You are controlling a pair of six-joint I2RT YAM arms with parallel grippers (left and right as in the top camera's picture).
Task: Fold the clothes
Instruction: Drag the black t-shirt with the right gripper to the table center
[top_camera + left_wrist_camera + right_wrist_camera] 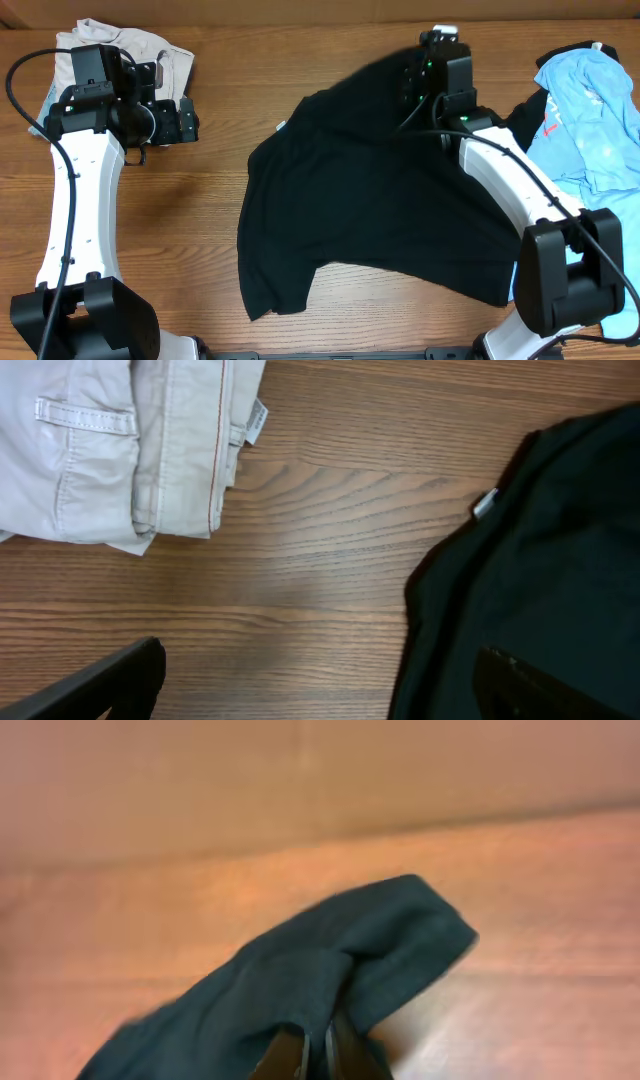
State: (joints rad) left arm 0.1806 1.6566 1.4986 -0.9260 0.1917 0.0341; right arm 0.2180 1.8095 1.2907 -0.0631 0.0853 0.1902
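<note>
The black T-shirt lies spread over the middle of the wooden table, with a small white label at its left edge. My right gripper is shut on the shirt's far upper edge and holds that part lifted; in the right wrist view the black cloth bunches between the closed fingers. My left gripper is open and empty at the far left, apart from the shirt. The left wrist view shows its two fingertips wide apart, the shirt's left edge and the label.
A folded cream-beige garment lies at the back left under the left arm; it also shows in the left wrist view. Light blue shirts with a red mark are piled at the right edge.
</note>
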